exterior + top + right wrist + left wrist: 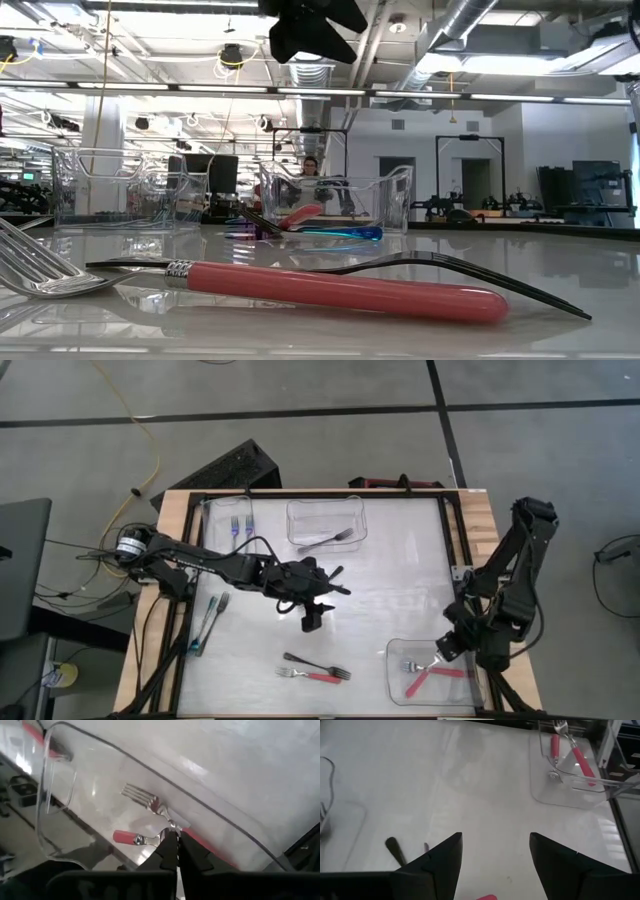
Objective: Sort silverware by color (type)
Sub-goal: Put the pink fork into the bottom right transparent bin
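My left gripper (315,612) is open and empty, up above the middle of the table; it also shows in the low view (305,25). Below and nearer lie a black-handled fork (303,660) and a red-handled fork (312,676), flat on the table. My right gripper (175,840) is shut over the near right clear tub (395,685), which holds red-handled forks (432,674). Two blue-handled forks (240,525) lie at the far left. Two dark and teal forks (208,622) lie at the left. A black fork (325,542) lies in the far clear tub (295,510). My right gripper's shut fingertips (170,851) stand over the inside of the near right tub, right above the neck of a red-handled fork (150,800). I cannot tell whether they touch the fork or the tub.
A dark frame (448,530) runs around the table top. A black keyboard-like object (225,468) lies beyond the far left corner. In the low view a person (310,168) shows far off in the room behind the tubs.
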